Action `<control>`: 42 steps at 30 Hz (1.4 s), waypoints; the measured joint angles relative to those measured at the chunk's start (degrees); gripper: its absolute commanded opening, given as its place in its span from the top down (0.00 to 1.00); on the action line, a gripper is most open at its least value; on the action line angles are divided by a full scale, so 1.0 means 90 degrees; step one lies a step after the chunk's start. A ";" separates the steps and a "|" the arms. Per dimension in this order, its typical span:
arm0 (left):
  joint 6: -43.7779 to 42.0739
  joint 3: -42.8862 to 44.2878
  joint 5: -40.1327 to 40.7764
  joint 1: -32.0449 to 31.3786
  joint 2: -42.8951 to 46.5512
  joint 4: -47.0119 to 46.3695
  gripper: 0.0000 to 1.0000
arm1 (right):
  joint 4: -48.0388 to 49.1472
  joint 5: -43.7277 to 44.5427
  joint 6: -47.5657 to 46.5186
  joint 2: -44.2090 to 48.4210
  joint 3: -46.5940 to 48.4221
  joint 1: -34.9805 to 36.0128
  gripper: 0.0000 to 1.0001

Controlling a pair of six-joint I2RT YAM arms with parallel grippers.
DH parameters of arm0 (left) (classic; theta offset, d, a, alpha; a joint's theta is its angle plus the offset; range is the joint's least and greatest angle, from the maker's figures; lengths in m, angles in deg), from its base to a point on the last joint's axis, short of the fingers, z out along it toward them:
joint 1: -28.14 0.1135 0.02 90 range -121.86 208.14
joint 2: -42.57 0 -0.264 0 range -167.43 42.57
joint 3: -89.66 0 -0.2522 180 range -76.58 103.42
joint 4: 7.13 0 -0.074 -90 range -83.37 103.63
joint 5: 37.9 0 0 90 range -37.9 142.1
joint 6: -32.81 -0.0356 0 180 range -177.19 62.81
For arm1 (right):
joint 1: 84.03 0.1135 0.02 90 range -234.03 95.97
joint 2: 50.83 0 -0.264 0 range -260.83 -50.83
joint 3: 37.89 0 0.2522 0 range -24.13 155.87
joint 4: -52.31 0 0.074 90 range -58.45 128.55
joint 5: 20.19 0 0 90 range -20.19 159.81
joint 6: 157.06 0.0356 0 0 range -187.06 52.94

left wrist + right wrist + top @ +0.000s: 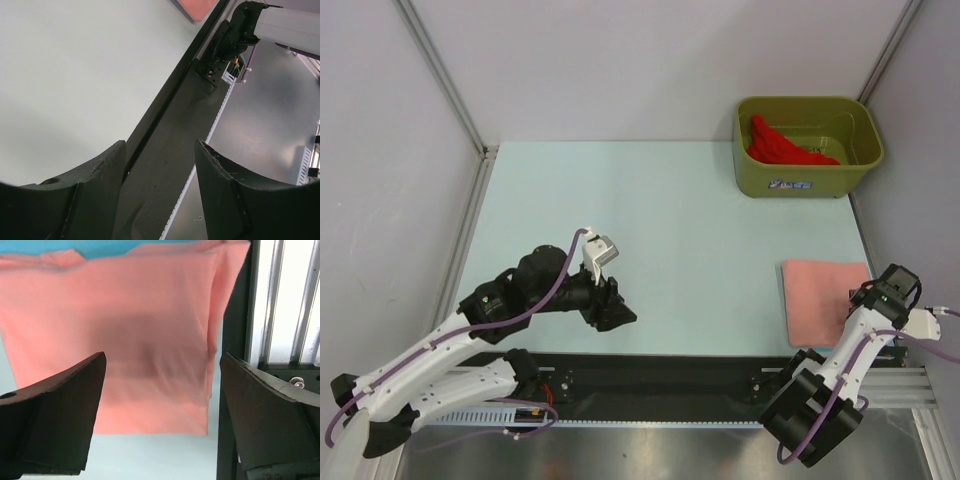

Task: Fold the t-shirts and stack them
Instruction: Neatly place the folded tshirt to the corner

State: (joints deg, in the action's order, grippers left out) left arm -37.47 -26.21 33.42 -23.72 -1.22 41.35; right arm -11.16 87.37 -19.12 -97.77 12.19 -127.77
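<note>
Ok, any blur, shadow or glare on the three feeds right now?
Top external: even light, sharp, no glare on the table. Right wrist: a soft dark shadow on the salmon-pink shirt, aluminium rail washed out. Left wrist: the left gripper looms soft-edged, table pale, featureless.

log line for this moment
left gripper open, empty | right gripper open over folded pink shirt | red shirt in tub

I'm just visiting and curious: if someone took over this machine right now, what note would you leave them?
Left gripper: open, empty, over the table, by its near edge.
Right gripper: open, empty, above the pink t-shirt.
Pink one: folded, near right of table; turquoise t-shirt peeks out, seemingly underneath.
Red t-shirt: crumpled in the green tub.
Left to do: fold red, stack it.
</note>
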 measured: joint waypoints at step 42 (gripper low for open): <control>-0.0034 0.0216 -0.0005 0.0202 -0.0092 0.0602 0.37 | 0.2679 0.0656 -0.1455 -0.0855 -0.0658 -0.0787 1.00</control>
State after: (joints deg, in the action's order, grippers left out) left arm -37.77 -24.27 33.38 -21.91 -2.05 46.77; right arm 12.95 93.27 -32.21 -105.46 6.26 -134.85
